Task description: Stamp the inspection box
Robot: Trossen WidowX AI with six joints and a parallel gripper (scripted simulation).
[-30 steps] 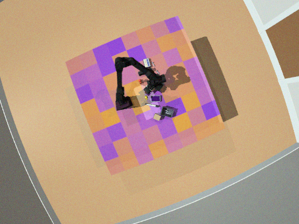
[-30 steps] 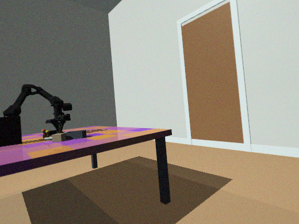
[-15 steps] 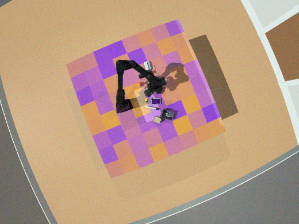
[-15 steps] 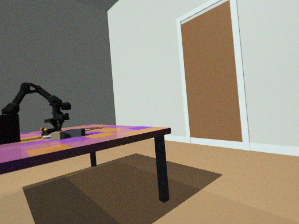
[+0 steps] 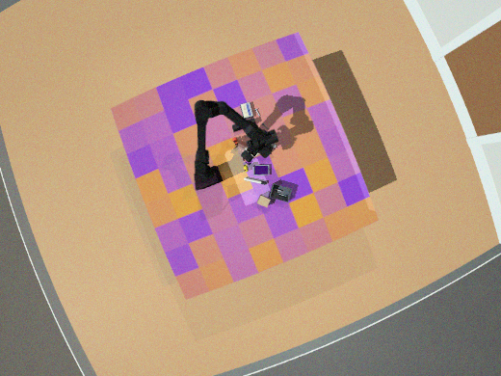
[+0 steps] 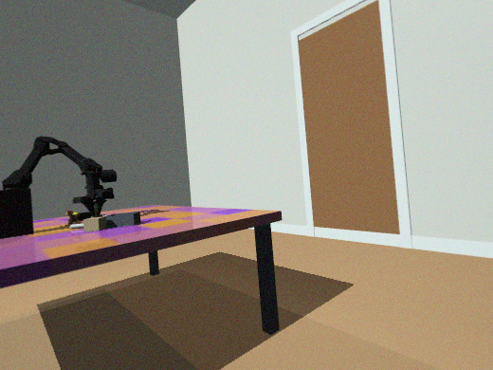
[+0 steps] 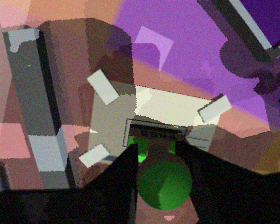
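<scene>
Stamp, green-knobbed, gripped by the claw over the card; its lower end and most of the box outline are hidden. Dark marks beside the outline cannot be read.

Seen from the top, a slim stick is lying just nearer than a flat case on the table. A box is sitting nearer and to the right, with a block resting close by at its near left. In the wrist view, three strips are lying at the card's edges—two far, one near left—and a bar is lying left of it. The stamp is standing over the card's near part—contact is staying hidden.
</scene>
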